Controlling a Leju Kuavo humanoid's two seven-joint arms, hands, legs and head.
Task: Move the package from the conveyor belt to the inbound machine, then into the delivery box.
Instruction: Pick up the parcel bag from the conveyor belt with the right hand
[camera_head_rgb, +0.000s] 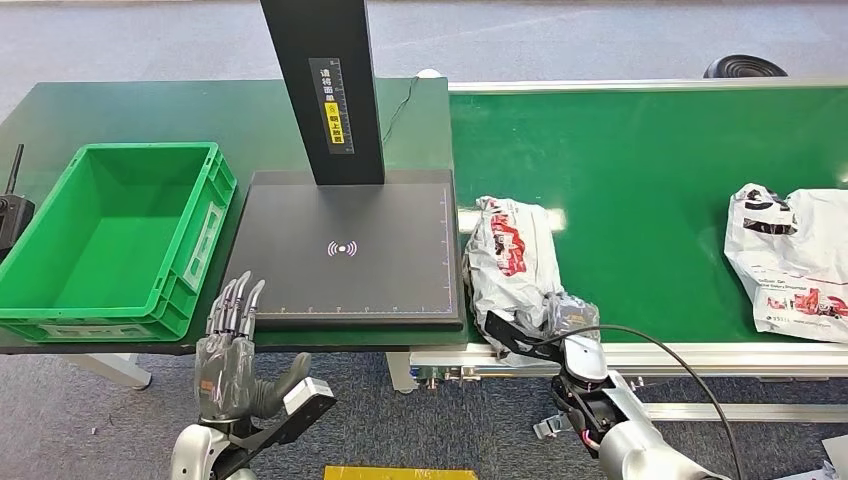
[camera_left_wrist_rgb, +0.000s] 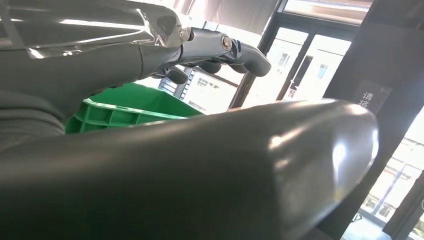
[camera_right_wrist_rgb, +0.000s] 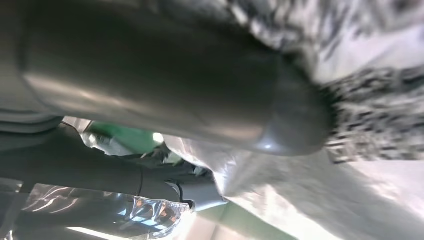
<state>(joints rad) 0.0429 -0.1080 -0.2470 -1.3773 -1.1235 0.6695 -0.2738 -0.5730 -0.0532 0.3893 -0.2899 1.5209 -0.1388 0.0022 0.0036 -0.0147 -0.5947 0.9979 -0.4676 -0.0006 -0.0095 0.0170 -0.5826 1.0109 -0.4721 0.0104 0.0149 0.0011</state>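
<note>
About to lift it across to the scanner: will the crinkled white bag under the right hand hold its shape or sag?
Probably sag: the package is a wrinkled soft plastic bag lying slumped on the conveyor belt. Its glossy film may slip in the right hand. It looks thin, so likely light.

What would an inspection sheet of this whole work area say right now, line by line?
Surface: green conveyor belt beside a dark green table.
Job's things: white package at the belt's near edge; black scanner pad with its post; green box with nothing in it.
Clutter: second white package further along the belt.
Hands: right hand grips the near package; left hand holds nothing, fingers straight, in front of the pad.
Cables: black cable looping over the right arm; thin wire behind the post.
Surroundings: grey carpet; black handset left of the box.
</note>
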